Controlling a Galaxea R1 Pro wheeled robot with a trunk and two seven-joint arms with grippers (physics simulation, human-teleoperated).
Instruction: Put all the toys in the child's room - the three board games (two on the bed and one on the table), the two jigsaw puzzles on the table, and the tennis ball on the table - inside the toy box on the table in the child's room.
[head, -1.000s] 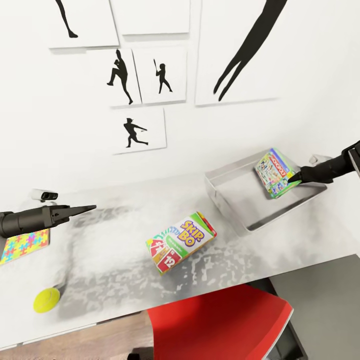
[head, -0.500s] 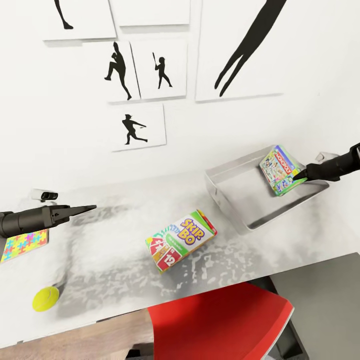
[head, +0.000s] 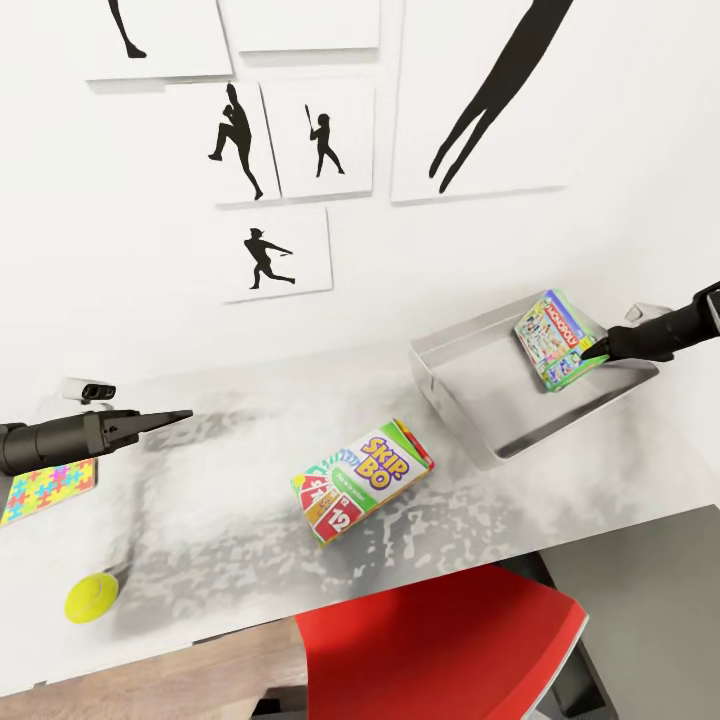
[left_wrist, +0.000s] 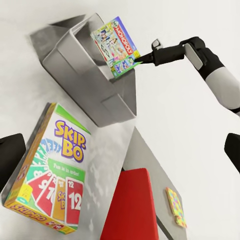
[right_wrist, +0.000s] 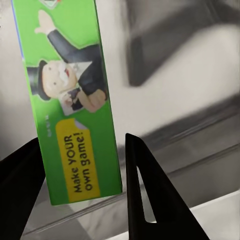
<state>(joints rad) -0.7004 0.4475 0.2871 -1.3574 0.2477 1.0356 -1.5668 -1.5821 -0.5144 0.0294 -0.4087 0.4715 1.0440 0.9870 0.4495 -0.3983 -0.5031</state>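
My right gripper (head: 606, 350) is shut on the green edge of the Monopoly board game (head: 551, 339), holding it tilted over the light-grey toy box (head: 470, 385). In the right wrist view the green edge (right_wrist: 75, 125) sits between both fingers (right_wrist: 145, 195). The Skip-Bo board game (head: 362, 480) lies on the table (head: 220, 520) in front of the toy box. My left gripper (head: 186, 414) hovers open over the table's left part, its fingers (left_wrist: 11, 155) spread wide. A multicoloured jigsaw puzzle (head: 48, 491) lies beneath the left arm. The tennis ball (head: 92, 597) rests near the front edge.
A red chair (head: 440, 640) stands at the table's front edge, with a lower grey desk (head: 650, 600) to its right. A small white device (head: 90, 390) sits at the back left. The left wrist view shows a thin yellowish square (left_wrist: 175, 206) beyond the chair.
The right gripper has kept the Monopoly box in about the same place over the toy box, at about the same tilt. The head camera shifted a little. The left arm has not moved.
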